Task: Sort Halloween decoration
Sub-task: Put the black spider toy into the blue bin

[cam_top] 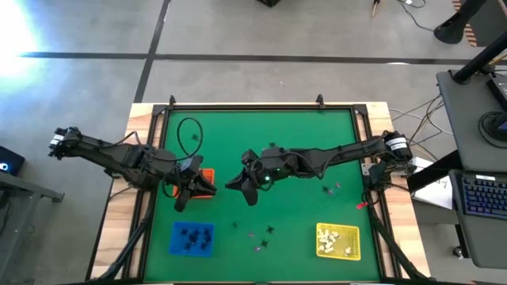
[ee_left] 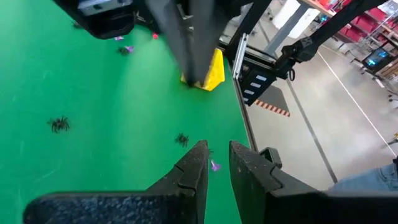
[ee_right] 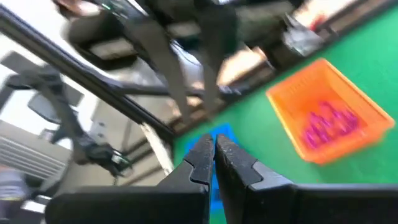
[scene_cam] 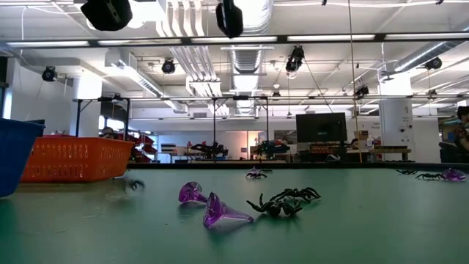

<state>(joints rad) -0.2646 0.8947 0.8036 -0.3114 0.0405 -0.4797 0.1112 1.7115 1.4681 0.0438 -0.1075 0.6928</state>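
Trinkets remain unsorted on the green mat (cam_top: 238, 134), scattered between the blue tray (cam_top: 192, 238) and the yellow tray (cam_top: 338, 241): a small loose cluster of black and purple pieces (cam_top: 259, 235) lies near the front edge, and a second handful (cam_top: 330, 188) lies farther back, above the yellow tray. In the low view two purple cone-shaped pieces (scene_cam: 212, 205) rest on their sides just beside a black spider (scene_cam: 286, 202), not touching it as far as can be told. The orange tray (ee_right: 326, 111) already holds pinkish-purple pieces (ee_right: 329, 124); the yellow tray holds white ones; the blue tray holds dark ones.

Left gripper (ee_left: 215, 163) hangs over the orange tray, near that tray's edge toward the mat's middle. Its fingers (ee_left: 193, 168) stand a narrow gap apart, and nothing is visible between them. Right gripper (ee_right: 214, 151) sits near the mat's middle, to the yellow-tray side of the orange tray; its fingers are pressed together, and no trinket can be made out in them.

Judgement: the front cluster is the nearest remaining work. It lies toward the front edge from both claws, roughly midway between the blue and yellow trays; the right gripper appears somewhat nearer to it, the left gripper further off by the orange tray. The purple cones lie flat with their long axes along the mat, so a pick probably calls for the jaws set across a cone's narrow stem. Pieces lying this close together risk being nudged or taken as a pair.
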